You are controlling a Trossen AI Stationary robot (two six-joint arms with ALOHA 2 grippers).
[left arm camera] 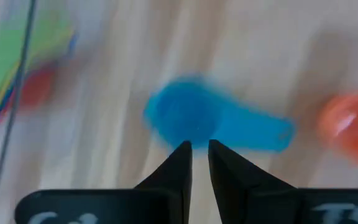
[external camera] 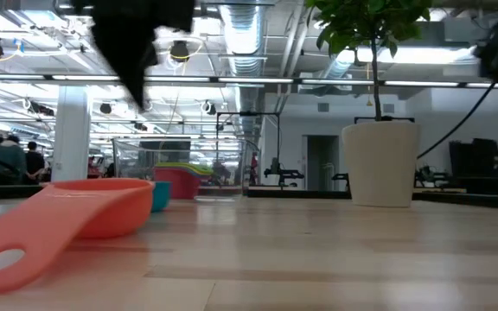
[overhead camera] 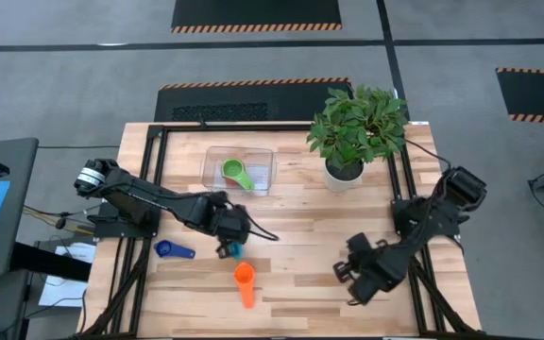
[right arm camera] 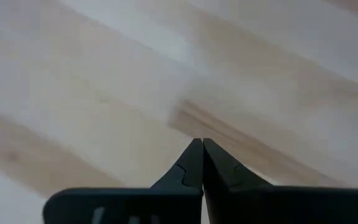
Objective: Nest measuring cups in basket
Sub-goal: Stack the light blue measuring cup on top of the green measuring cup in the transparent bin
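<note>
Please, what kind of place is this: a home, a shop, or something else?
Most likely a robotics lab or workshop hall, not a home. The wooden table stands on grey floor with hazard-striped mats, and the low view shows exposed ceiling ducts, long light strips and people at distant workstations.

A potted plant (overhead camera: 355, 132) stands on the wooden table (overhead camera: 300, 283).
</note>
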